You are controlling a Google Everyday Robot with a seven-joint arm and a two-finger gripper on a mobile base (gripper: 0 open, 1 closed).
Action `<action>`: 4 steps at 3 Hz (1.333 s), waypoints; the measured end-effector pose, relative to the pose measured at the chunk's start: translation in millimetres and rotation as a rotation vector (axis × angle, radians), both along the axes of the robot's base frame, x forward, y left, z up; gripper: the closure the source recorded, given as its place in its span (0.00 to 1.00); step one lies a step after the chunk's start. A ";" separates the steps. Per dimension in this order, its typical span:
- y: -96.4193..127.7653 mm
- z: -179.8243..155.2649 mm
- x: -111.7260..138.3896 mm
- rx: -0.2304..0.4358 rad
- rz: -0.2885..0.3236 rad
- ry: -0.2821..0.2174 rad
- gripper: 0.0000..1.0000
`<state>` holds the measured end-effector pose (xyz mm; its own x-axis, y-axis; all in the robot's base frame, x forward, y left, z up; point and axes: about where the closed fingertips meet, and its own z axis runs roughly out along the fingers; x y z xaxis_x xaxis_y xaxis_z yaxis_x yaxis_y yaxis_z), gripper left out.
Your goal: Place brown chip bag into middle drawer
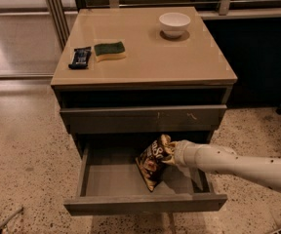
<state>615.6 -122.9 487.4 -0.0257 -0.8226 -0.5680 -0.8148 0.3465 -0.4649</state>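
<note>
The arm (238, 167) reaches in from the right, low down in front of the desk (179, 62), and its pale cream sleeve ends at the gripper (169, 152), which sits over the open middle drawer (145, 204). The gripper is pinching the upper end of the brown chip bag (152, 162). The bag hangs tilted inside the drawer, right of its centre, with its top leaning toward the gripper and its lower corner pointing down at the grey drawer floor. From here I cannot tell whether that corner touches the floor or hangs just above it.

The drawer is pulled well out toward me, and its plain front is the nearest part of the desk. Above it the upper drawer front (143, 118) stands out a little, with a few small pale marks on its right half.

On the tan desk top a white bowl (174, 23) stands near the back right. Near the left edge lies a green and yellow sponge (109, 50), with a small dark snack bar (79, 57) just beside it on its left. The desk stands on a speckled floor (23, 150)
</note>
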 end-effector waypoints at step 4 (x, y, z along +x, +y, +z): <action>-0.1 -0.3 0.0 -0.001 0.000 0.000 0.12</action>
<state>615.6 -123.0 487.0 -0.0259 -0.8230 -0.5674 -0.8150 0.3461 -0.4648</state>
